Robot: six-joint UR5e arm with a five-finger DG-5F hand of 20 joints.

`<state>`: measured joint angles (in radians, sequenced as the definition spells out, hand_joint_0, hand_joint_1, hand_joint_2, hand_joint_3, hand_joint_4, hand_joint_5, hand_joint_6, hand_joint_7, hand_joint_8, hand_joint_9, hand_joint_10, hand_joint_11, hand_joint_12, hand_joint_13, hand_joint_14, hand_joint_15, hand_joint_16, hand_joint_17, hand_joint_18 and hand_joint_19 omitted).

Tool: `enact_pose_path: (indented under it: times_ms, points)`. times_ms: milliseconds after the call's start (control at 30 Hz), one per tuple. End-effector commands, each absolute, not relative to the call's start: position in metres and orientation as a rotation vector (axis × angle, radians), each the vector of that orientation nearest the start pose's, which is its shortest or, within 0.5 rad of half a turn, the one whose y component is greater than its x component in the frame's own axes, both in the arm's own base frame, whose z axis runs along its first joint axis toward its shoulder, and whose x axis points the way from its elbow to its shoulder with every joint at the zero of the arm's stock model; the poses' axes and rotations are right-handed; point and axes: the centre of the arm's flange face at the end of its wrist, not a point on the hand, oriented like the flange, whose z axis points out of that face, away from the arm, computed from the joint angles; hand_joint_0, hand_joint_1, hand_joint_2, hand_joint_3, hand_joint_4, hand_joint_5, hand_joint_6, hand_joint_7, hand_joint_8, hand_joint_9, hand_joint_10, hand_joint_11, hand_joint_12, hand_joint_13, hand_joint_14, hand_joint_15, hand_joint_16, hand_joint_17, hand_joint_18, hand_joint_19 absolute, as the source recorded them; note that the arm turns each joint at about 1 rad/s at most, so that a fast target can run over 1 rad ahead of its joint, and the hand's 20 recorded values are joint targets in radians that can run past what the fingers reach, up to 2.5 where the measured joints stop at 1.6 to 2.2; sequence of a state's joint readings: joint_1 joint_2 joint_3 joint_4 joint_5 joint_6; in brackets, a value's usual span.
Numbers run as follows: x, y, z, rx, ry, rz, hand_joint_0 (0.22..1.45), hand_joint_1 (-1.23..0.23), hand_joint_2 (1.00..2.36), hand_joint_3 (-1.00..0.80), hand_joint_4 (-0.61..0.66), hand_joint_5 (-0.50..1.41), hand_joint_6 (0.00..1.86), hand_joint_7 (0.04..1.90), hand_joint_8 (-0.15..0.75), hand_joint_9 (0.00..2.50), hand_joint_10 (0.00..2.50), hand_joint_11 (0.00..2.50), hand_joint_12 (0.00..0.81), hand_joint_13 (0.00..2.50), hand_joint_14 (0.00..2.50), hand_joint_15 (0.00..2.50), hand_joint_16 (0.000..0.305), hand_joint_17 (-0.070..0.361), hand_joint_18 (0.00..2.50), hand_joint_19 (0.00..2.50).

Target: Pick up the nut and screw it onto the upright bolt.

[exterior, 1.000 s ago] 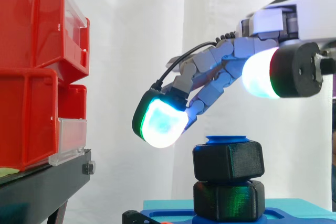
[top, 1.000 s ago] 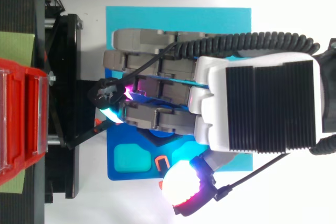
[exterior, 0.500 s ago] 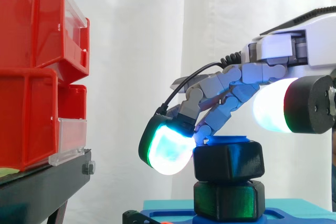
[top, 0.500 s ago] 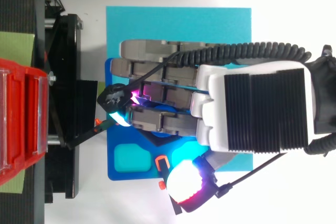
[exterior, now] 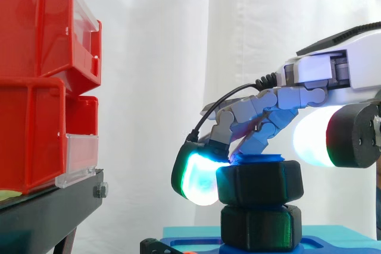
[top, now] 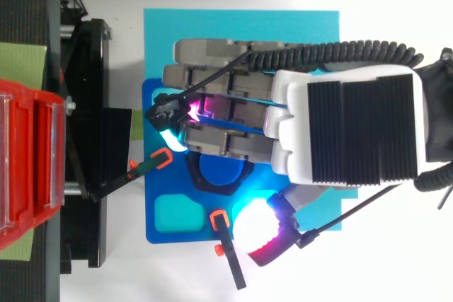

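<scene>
White curtain (exterior: 178,40) behind; on a blue base (top: 152,235) the hand (top: 354,132) is at the nut (exterior: 259,182) atop the bolt (top: 221,170), presumably to turn it.

The bolt (exterior: 257,159) shows just its blue top; its shaft is hidden inside the upper nut (exterior: 259,184) and the lower nut (exterior: 260,227). From above, the hand (top: 354,132) covers the 12 o'clock part of the upper nut and much of the blue base (top: 152,196), and the lower nut lies hidden under the upper one. Whether the hand grips the upper nut cannot be told. In the side view the hand is cut off by the 3 o'clock edge, the red bins (exterior: 36,87) by the 9 o'clock edge, and the blue base and black stand (exterior: 53,212) by the 6 o'clock edge.
</scene>
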<state>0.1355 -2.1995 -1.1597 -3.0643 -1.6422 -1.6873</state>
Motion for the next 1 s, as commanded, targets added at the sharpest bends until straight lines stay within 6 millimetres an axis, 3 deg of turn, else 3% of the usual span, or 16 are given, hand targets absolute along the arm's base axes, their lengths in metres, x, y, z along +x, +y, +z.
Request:
enact_pose_path:
  times_ms: [0, 267, 533, 700, 967]
  points:
    - [0.727, -0.031, 0.31, -0.27, 1.688, 0.08, 0.51, -0.04, 1.0, -0.5, 0.22, -0.02, 0.5, 1.23, 0.245, 0.59, 0.0, 0.0, 0.319, 0.37, 0.0, 0.0, 0.034, 0.076, 0.0, 0.0]
    - [0.728, -0.04, 0.312, -0.268, 1.685, 0.075, 0.52, -0.05, 1.0, -0.5, 0.18, 0.02, 0.5, 1.4, 0.251, 0.7, 0.0, 0.0, 0.304, 0.46, 0.0, 0.0, 0.032, 0.071, 0.07, 0.0]
    - [0.728, -0.047, 0.319, -0.271, 1.684, 0.073, 0.53, -0.07, 1.0, -0.5, 0.14, 0.06, 0.5, 1.46, 0.254, 1.0, 0.0, 0.0, 0.254, 0.62, 0.0, 0.0, 0.026, 0.058, 0.27, 0.0]
    - [0.729, -0.056, 0.329, -0.286, 1.681, 0.059, 0.52, -0.08, 1.0, -0.5, 0.1, 0.08, 0.5, 1.45, 0.236, 1.18, 0.0, 0.0, 0.219, 0.67, 0.0, 0.0, 0.023, 0.052, 0.35, 0.01]
    - [0.728, -0.066, 0.329, -0.282, 1.678, 0.051, 0.52, -0.09, 1.0, -0.5, 0.16, 0.06, 0.5, 1.38, 0.243, 1.18, 0.0, 0.0, 0.224, 0.65, 0.0, 0.0, 0.024, 0.054, 0.31, 0.01]
